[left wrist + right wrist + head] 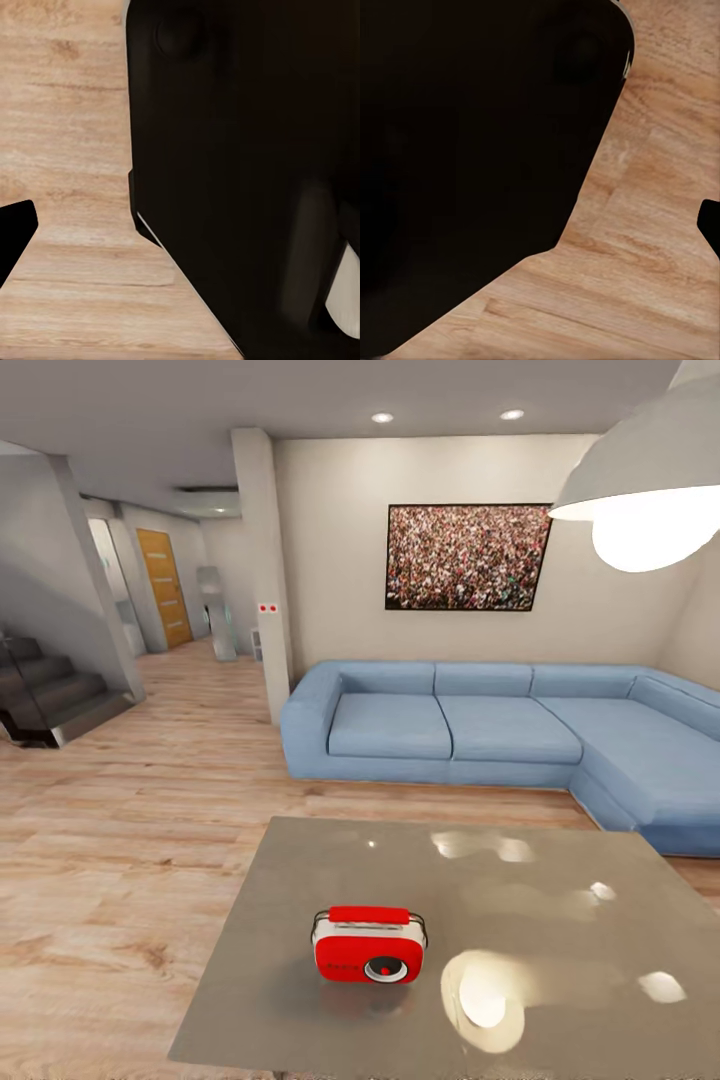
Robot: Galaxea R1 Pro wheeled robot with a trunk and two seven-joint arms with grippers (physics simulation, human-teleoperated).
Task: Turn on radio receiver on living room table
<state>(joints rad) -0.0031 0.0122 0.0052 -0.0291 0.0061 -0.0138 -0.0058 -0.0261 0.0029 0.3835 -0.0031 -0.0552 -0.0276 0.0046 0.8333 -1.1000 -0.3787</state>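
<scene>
The red radio receiver (368, 945) stands upright on the glossy grey-taupe table (560, 920), near its front left part. Its round dark dial faces me and its thin handle is on top. Nothing touches it. This is the living room, with light wood plank floor (130, 840), a blue sectional sofa (480, 730) behind the table and a crowd photo (467, 557) on the beige wall. In the left wrist view a black fingertip (15, 232) pokes in over the floor; in the right wrist view another black fingertip (711, 225) does the same. A large black robot part covers much of both wrist views.
A white pendant lamp (645, 490) hangs at the upper right, close to the camera. A pillar (265, 570) stands left of the sofa. Dark stairs (50, 695) and a hallway with a wooden door (165, 585) lie to the left. Open floor stretches left of the table.
</scene>
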